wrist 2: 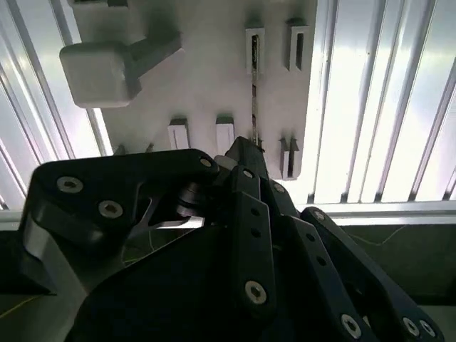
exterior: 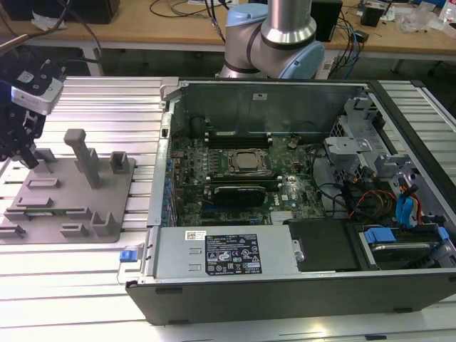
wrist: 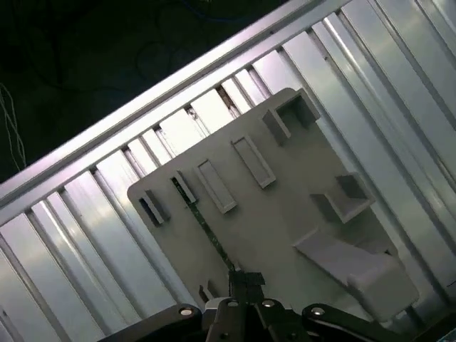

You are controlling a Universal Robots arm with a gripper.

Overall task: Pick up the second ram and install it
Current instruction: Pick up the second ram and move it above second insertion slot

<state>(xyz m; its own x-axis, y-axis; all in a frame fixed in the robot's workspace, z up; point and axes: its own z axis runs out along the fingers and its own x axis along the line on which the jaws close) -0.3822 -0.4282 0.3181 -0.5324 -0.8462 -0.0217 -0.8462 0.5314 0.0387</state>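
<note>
Where the ribbed worktop (exterior: 92, 100) runs bare, its slats lie open along the front edge and across the back of its left half. The open computer case (exterior: 285, 288) fills the middle and the exterior view's right, its tall side wall standing just beside the grey fixture plate (exterior: 71, 192) and closing off that side. Behind the case rises the arm (exterior: 274, 35), with a wooden desk (exterior: 178, 32) and cables beyond the worktop's back edge. The plate sits near the worktop's left edge and carries low slotted holders and a tall post (exterior: 85, 157) near its middle, the highest thing close by. The gripper (exterior: 25, 153) hangs low over the plate's back left corner, under a white camera housing (exterior: 34, 89), well apart from the post. In both wrist views the second ram (wrist 2: 254, 92) (wrist: 206, 224) stands on edge in a line of holders along one edge of the plate (wrist 2: 206, 78), with bare slats just past that edge. The gripper (wrist 2: 246, 149) (wrist: 246, 278) has its fingers drawn together on nothing.
</note>
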